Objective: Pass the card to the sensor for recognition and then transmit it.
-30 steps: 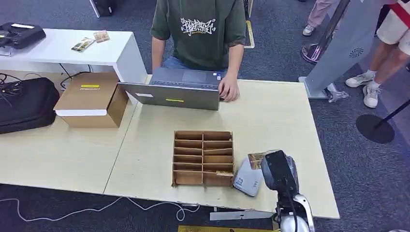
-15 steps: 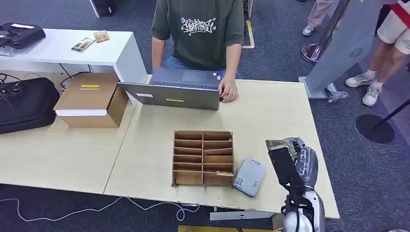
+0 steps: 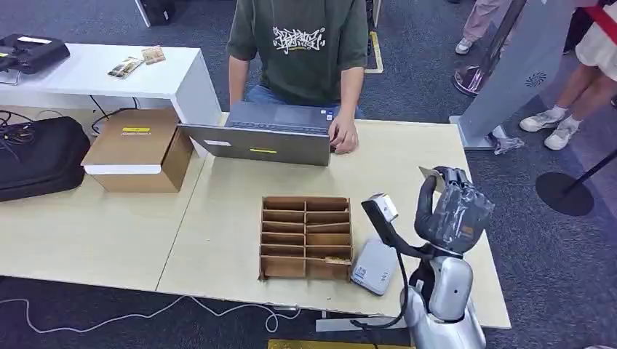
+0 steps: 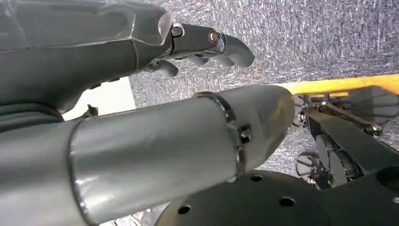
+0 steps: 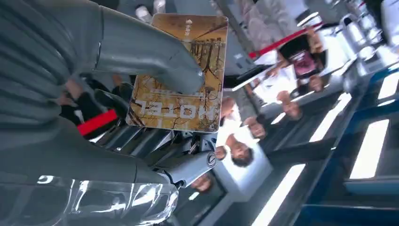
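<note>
Right hand (image 3: 452, 207) raised above the worktop's (image 3: 407, 167) right side, clear of the surface. It holds the card (image 5: 181, 70): in the right wrist view the thumb presses across the card's printed face, with darker fingers (image 5: 141, 141) behind it. The card is brown and gold with a tree pattern and the word "HOTEL" on it. From the head view one pale corner of the card (image 3: 428, 174) sticks out past the top of the hand.

Sensor (image 3: 375, 266), a flat grey box, lies on the worktop near its front edge, just beside the right side of the tray (image 3: 305, 238). The hand and card are up and to the right of the sensor, not touching it. The tray is a brown divided organiser with two columns of slots.

Left hand (image 4: 155, 47): in the left wrist view it is over grey carpet with its fingers extended; whether it holds anything I cannot tell.

Far side of the worktop: a laptop (image 3: 265, 138) with a person (image 3: 300, 47) seated behind it, one hand at its right edge. Cardboard box (image 3: 138, 149) and black bag (image 3: 40, 156) sit on the worktop's left part.
</note>
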